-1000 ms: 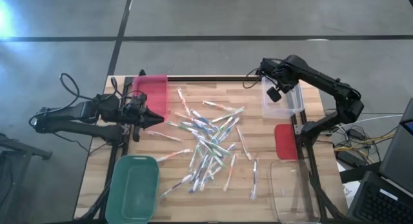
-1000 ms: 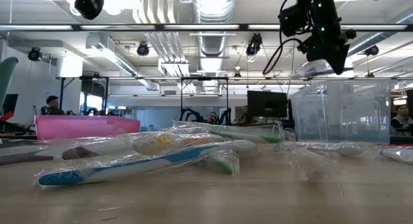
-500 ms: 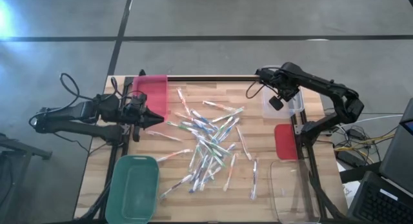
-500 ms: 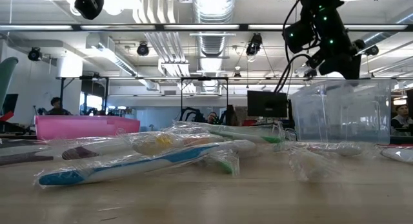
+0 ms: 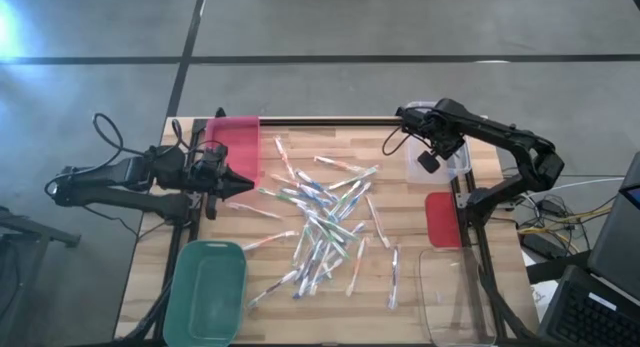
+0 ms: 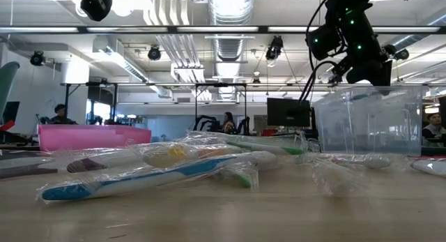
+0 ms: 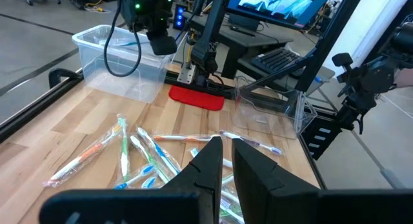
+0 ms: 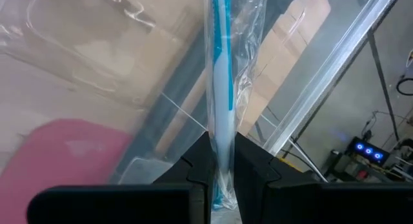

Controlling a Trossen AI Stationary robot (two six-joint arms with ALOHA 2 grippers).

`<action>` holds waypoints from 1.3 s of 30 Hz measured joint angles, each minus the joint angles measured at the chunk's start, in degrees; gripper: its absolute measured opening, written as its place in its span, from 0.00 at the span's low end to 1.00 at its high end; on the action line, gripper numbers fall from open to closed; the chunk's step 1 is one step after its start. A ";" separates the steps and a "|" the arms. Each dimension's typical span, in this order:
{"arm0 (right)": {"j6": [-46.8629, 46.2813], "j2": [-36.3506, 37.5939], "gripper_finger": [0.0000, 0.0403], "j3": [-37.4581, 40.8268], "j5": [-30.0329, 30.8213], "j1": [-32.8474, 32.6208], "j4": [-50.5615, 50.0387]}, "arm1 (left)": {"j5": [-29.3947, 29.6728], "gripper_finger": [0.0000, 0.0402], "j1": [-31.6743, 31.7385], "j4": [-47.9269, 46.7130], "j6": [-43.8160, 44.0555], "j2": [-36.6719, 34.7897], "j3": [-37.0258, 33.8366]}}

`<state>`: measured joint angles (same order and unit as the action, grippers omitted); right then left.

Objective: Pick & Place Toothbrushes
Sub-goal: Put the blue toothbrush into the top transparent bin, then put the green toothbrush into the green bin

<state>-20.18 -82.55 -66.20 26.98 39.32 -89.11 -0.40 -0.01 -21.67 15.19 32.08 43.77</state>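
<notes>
Several wrapped toothbrushes [image 5: 320, 222] lie flat in a loose pile on the middle of the wooden table, and they fill the foreground of the low view [image 6: 139, 176]. My right gripper [image 8: 221, 153] hangs over the clear bin [image 5: 437, 155] at the far right, shut on one blue-and-white wrapped toothbrush [image 8: 219, 69]. The low view shows that gripper [image 6: 355, 54] just above the bin's rim [image 6: 366, 88]. My left gripper [image 5: 240, 184] waits, shut, at the table's left side beside the pile; its wrist view [image 7: 227, 153] looks across the pile. My right gripper pinches the wrapped toothbrush between its two fingers, which lie on the stretch [image 8: 221, 137] at their tips. The toothbrush runs on forward past the fingertips, in line with the fingers. It is lifted clear, above the clear bin's inside.
A pink bin [image 5: 232, 137] stands at the far left, a green bin [image 5: 208, 292] at the near left. A red lid [image 5: 441, 219] lies at the right edge, with another clear bin [image 5: 455, 297] near it. A black rail [image 5: 320, 120] borders the far edge.
My right gripper, carrying the toothbrush, has come down a little toward the clear bin and tipped over it; most of that motion came in the first half second. The left arm and the pile have kept still.
</notes>
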 joint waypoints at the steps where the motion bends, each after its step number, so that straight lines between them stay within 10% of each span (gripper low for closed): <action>1: -0.47 0.02 0.11 -0.10 0.00 -0.01 -0.01 | -0.01 0.10 0.00 0.00 0.01 0.00 0.00; 39: -3.40 0.05 0.36 -8.16 -1.76 -0.87 0.99 | 0.01 0.10 -0.04 0.00 0.01 0.00 0.00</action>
<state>-23.58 -82.50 -74.36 25.22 38.45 -88.12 -0.38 -0.05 -21.67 15.20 32.08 43.77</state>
